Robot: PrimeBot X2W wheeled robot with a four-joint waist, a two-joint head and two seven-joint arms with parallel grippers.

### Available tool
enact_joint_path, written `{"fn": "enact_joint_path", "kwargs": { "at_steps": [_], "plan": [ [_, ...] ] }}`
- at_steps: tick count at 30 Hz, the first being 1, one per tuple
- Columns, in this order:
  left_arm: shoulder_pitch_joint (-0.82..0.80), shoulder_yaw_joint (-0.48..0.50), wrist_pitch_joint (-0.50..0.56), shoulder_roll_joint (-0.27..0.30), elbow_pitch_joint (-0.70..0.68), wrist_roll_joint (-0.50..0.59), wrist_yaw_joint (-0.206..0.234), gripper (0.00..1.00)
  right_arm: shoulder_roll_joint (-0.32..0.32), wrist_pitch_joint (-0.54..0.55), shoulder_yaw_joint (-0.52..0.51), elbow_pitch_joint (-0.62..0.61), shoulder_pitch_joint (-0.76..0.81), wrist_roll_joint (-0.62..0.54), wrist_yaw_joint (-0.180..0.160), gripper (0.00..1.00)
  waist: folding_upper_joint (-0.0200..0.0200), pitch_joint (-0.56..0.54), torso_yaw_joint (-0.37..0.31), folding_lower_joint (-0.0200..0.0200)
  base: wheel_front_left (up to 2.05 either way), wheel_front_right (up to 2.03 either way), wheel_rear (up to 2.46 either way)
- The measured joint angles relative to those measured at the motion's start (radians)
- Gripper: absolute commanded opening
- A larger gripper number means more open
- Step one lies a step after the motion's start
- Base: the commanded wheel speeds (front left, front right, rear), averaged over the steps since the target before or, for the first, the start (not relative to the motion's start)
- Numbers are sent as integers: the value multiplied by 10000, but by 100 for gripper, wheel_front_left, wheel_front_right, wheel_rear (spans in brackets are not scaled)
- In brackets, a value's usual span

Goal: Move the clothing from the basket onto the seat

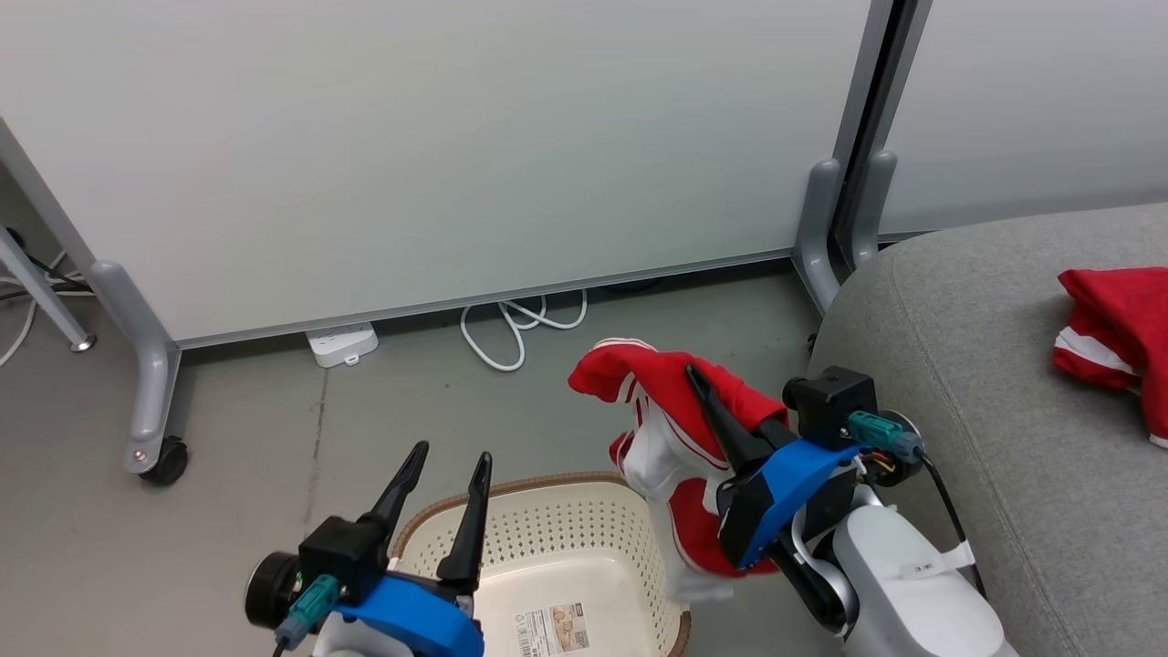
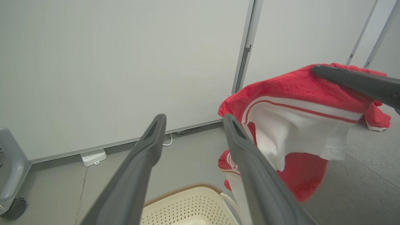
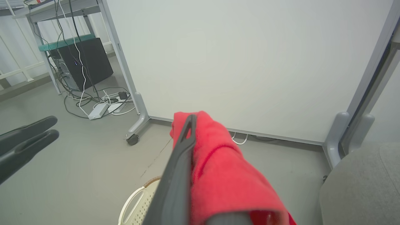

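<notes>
1. The right tool (image 1: pixel 701 383) is clamped shut on a red-and-white garment (image 1: pixel 671 447); the cloth hangs over the right rim of the basket (image 1: pixel 547 534), beside the seat (image 1: pixel 985 411).
2. The left tool (image 1: pixel 453 453) stands wide open, holding nothing, above the basket's left rim.
3. A second red garment (image 1: pixel 1113 333) lies on the seat.
4. A barcode label (image 1: pixel 552 630) sits on the basket's floor; its print is too small to read.

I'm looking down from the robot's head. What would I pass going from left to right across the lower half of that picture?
A black castor wheel → the open left tool → the basket → the red-and-white garment clamped in the right tool → the grey seat → a red garment lying on it.
</notes>
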Motion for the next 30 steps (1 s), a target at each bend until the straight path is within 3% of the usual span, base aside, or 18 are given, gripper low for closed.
{"fn": "enact_joint_path", "kwargs": {
  "at_steps": [6,21,30],
  "plan": [
    [343,487,0,-198,-33,244,-10,100,0,96,-119,-171,155,-100,0,0,0,-12,-8,0,0,0,0],
    [456,560,0,-416,69,420,-54,100,0,282,-259,-493,307,-199,0,0,0,30,-106,0,0,0,0],
    [440,591,0,-405,96,370,-54,100,2,337,-276,-667,343,-209,2,0,0,125,-533,0,0,0,0]
  ]
}}
